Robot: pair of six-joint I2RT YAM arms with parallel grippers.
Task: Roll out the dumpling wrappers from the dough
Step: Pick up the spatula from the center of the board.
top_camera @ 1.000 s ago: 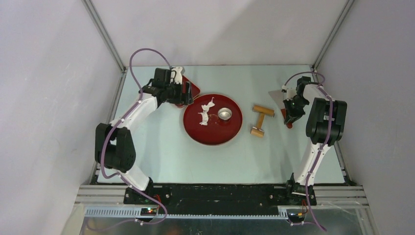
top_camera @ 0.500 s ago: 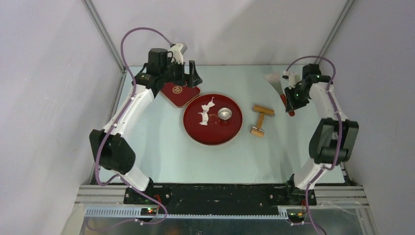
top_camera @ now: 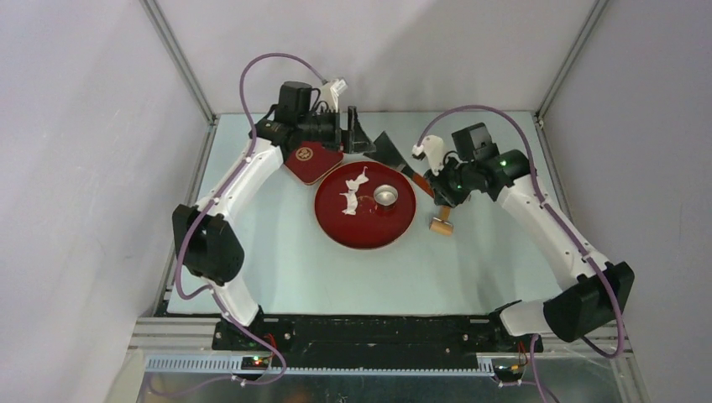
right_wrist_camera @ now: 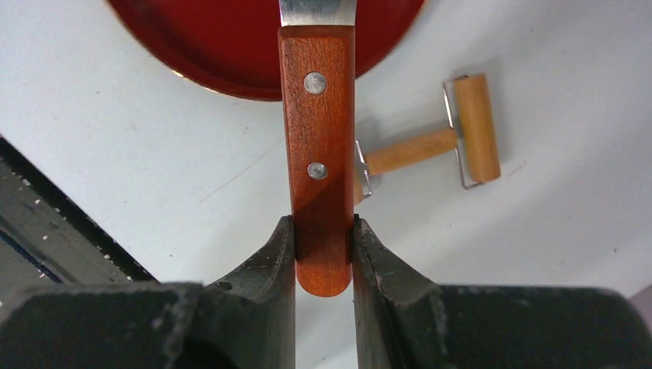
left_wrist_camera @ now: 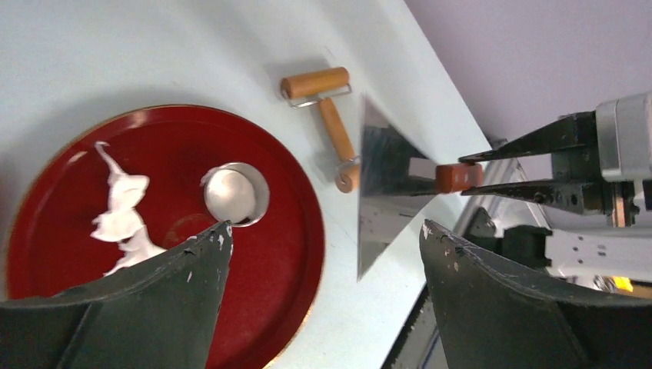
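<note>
A ragged white dough strip point(top_camera: 354, 193) point(left_wrist_camera: 119, 211) lies on the left half of the round red tray point(top_camera: 369, 231) point(left_wrist_camera: 284, 254). Beside it stands a small metal ring point(top_camera: 385, 195) point(left_wrist_camera: 234, 192) with white inside; I cannot tell whether that is a dumpling wrapper. My right gripper point(top_camera: 437, 186) point(right_wrist_camera: 324, 231) is shut on the wooden handle point(right_wrist_camera: 319, 138) of a metal scraper point(top_camera: 390, 149) point(left_wrist_camera: 384, 184), held above the tray's far right edge. My left gripper point(top_camera: 354, 134) point(left_wrist_camera: 324, 227) hangs open and empty behind the tray, facing the scraper.
A wooden roller point(top_camera: 442, 222) point(left_wrist_camera: 327, 115) point(right_wrist_camera: 430, 146) lies on the table just right of the tray, partly under my right arm. A red square board point(top_camera: 312, 159) with a gold emblem lies at the tray's far left, under my left wrist.
My right arm swung left from the table's far right, carrying the scraper to the tray's edge. My left gripper lifted off the red square, moved right and opened wider.
</note>
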